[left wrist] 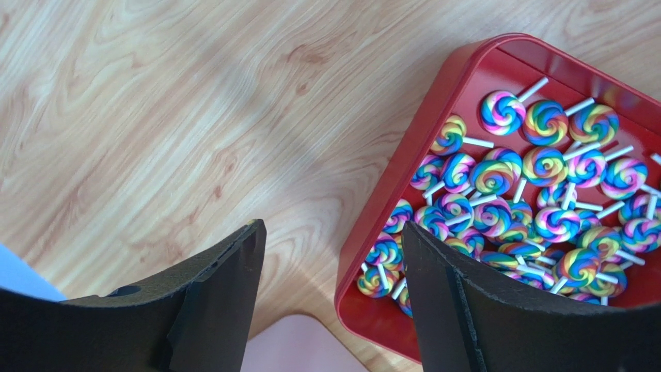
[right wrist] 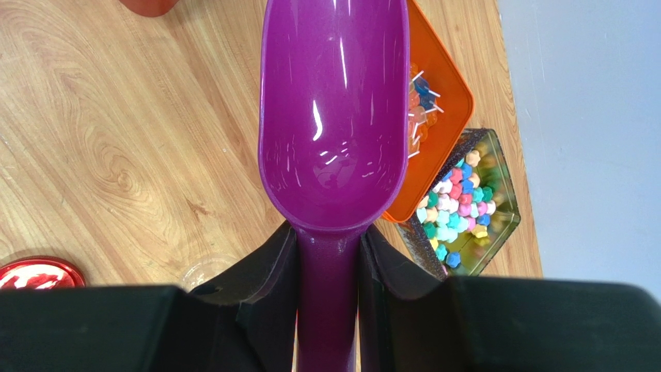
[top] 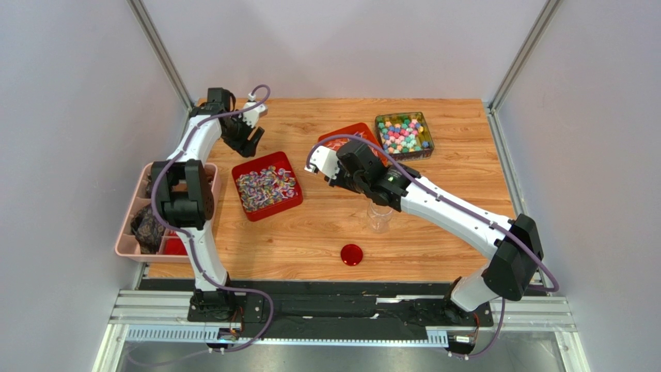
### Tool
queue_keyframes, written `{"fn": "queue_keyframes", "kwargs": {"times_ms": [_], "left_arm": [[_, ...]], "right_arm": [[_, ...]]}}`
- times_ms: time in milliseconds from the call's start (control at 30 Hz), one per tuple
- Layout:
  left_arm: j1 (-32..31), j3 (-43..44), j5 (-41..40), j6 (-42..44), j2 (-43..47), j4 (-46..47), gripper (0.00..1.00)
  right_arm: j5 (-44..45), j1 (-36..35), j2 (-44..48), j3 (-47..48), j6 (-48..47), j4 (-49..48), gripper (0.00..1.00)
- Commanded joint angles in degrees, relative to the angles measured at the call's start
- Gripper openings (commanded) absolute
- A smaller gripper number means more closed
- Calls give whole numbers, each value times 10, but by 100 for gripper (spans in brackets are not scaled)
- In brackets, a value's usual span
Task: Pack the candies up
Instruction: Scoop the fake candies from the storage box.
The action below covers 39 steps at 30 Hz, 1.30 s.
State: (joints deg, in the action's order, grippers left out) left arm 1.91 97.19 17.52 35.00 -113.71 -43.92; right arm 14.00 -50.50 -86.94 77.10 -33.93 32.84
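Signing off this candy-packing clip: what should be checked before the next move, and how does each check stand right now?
1. Purple plastic scoop secure in the right pincer: ok, its handle is clamped between the fingers.
2. Scoop loaded: not ok, the bowl is empty.
3. Left pincer free: ok, open and holding nothing.
4. Left pincer centred over the swirl lollipops in the red square tray: not ok, it hangs over the tray's edge and bare wood.
5. Clear plastic cup uncovered: ok, the round red lid lies apart from it.
6. Cup contents: none visible.
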Motion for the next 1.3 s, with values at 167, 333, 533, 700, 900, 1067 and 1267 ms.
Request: {"fn": "queue_keyframes", "kwargs": {"times_ms": [167, 333, 533, 700, 900, 1067, 1267], "left_arm": [[0, 61, 74, 150, -27, -99, 73], [1, 62, 43, 156, -50, -90, 69], [0, 43, 29, 155, -59, -57, 66], [-2, 29, 16, 154, -61, -26, 60], [-9, 15, 14, 174, -71, -17, 56], [-17, -2, -6, 192, -80, 3, 54], [-35, -8, -9, 191, -86, 23, 52]], "right_arm": [[14, -3, -5, -2, -8, -15, 0], [14, -3, -8, -4, -8, -16, 0], [15, -3, -11, -5, -10, -17, 0], [15, -3, -13, -5, -9, -16, 0], [16, -4, -17, -6, -10, -16, 0], [16, -5, -20, -7, -11, -17, 0], [17, -6, -24, -10, -14, -17, 0]]}}
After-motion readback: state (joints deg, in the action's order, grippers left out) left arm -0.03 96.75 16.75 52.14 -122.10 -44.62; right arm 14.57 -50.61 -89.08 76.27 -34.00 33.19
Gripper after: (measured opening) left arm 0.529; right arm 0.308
